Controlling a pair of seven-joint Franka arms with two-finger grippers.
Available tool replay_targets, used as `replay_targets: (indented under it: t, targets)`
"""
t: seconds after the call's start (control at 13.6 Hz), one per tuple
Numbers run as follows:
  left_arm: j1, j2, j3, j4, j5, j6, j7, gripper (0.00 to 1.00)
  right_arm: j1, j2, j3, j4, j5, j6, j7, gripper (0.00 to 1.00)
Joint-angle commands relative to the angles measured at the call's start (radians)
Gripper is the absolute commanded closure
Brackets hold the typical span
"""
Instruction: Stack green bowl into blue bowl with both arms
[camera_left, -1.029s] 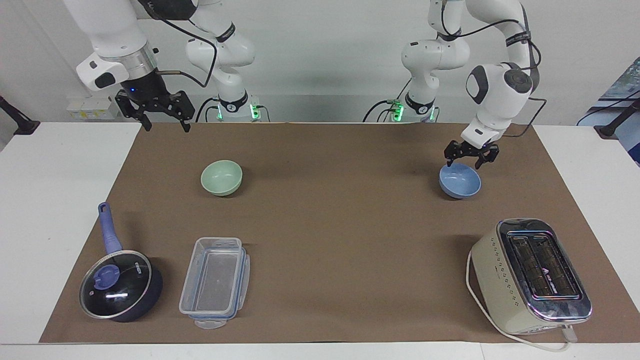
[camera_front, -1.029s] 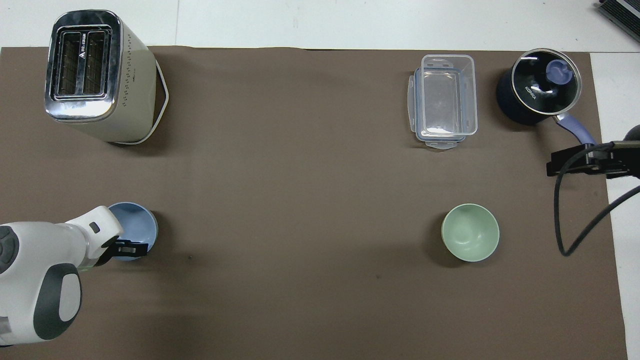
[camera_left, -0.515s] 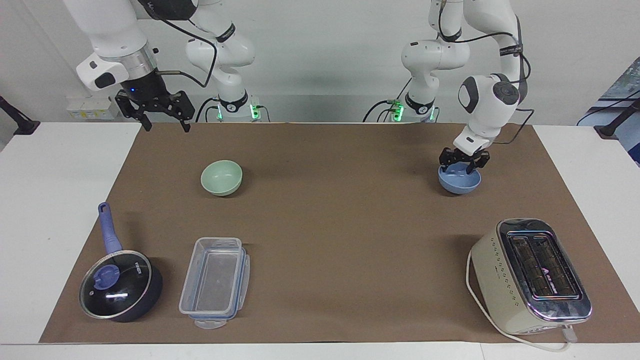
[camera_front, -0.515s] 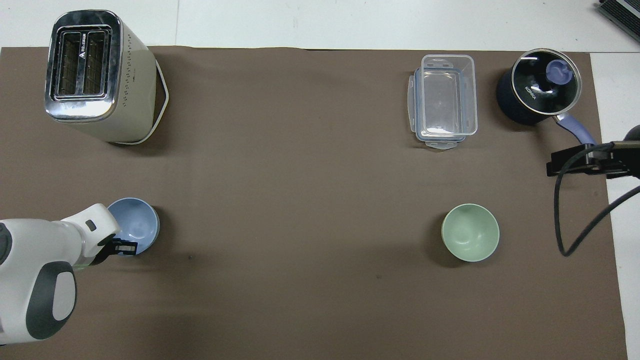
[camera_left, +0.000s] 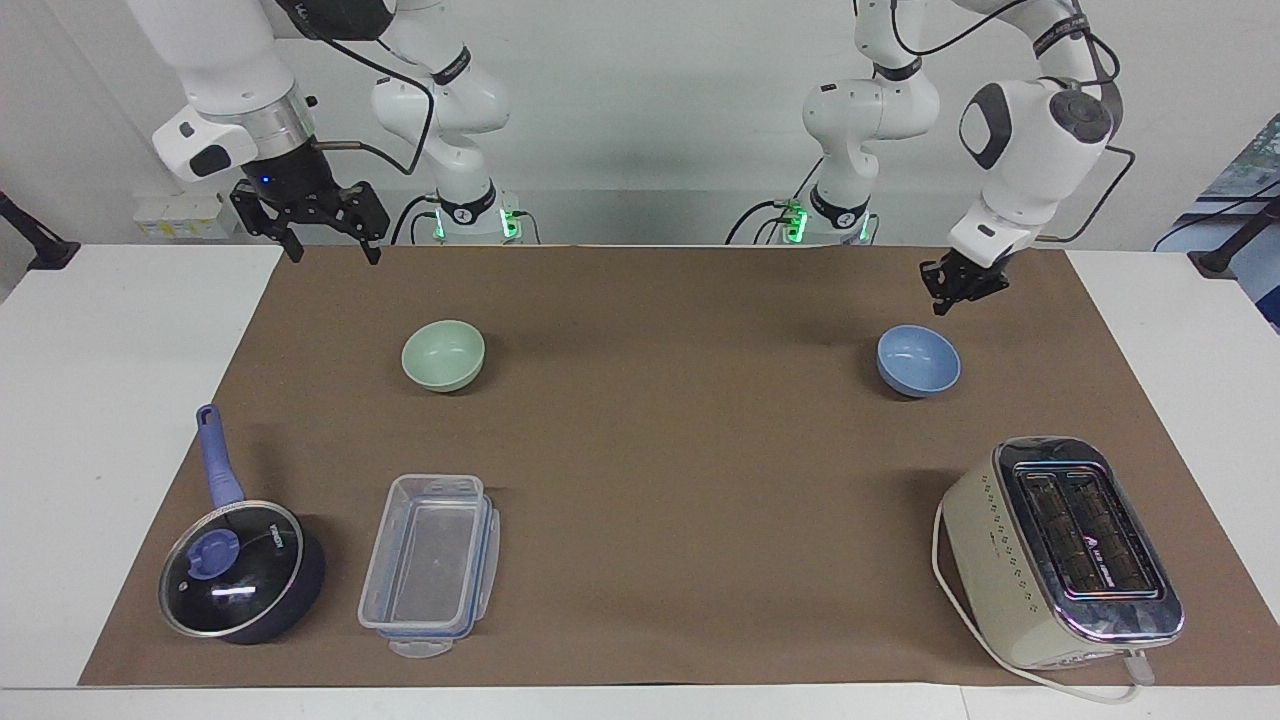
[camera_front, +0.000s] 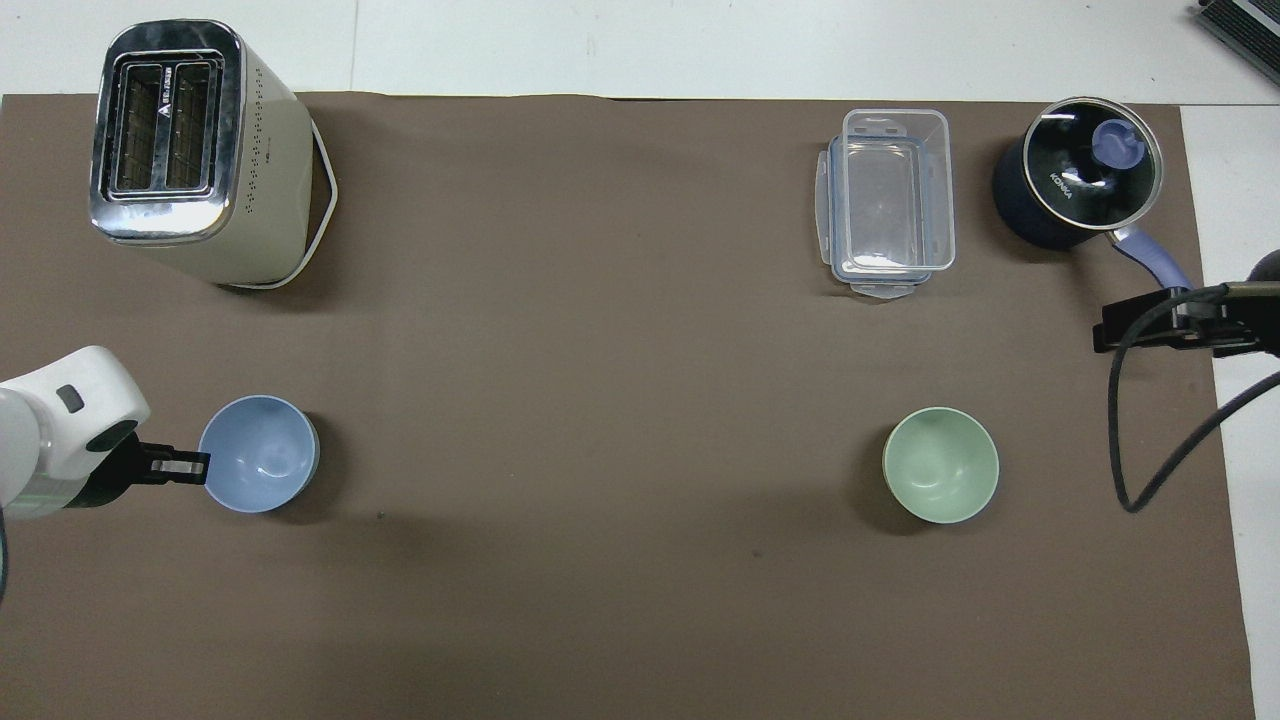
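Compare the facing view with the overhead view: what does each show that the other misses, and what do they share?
Only the facing view shows both arms' bases and the height of the grippers: the left gripper is shut, empty and raised clear of the blue bowl, and the right gripper waits open in the air at its end of the table.

Only the overhead view looks straight into the bowls: both are empty.

Both show the blue bowl and the green bowl standing apart on the brown mat, plus the toaster, the clear container and the lidded pot.
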Motion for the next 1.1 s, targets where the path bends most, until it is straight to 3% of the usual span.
replay_targets:
  t: [0.0,0.22,0.29,0.37,1.03]
  targets:
    - [-0.067,0.013,0.005,0.023,-0.019,-0.021,-0.077,1.00,-0.005,-0.009,0.006,-0.007,0.006,-0.001,0.008,0.00]
    - [-0.054,0.012,0.008,0.016,-0.019,-0.012,-0.074,1.00,-0.005,-0.008,0.006,-0.005,0.006,-0.002,0.006,0.00]
    - [-0.044,0.010,0.011,0.016,-0.018,-0.009,-0.068,0.93,-0.005,-0.008,0.006,-0.005,0.006,-0.002,0.006,0.00]
    - [-0.040,0.012,0.011,0.014,-0.019,0.011,-0.073,0.03,-0.005,-0.008,0.004,-0.005,0.006,-0.002,0.006,0.00]
    - [-0.032,-0.025,0.017,-0.055,-0.012,0.075,-0.079,0.00,-0.005,-0.009,0.006,-0.005,0.006,-0.004,0.006,0.00]
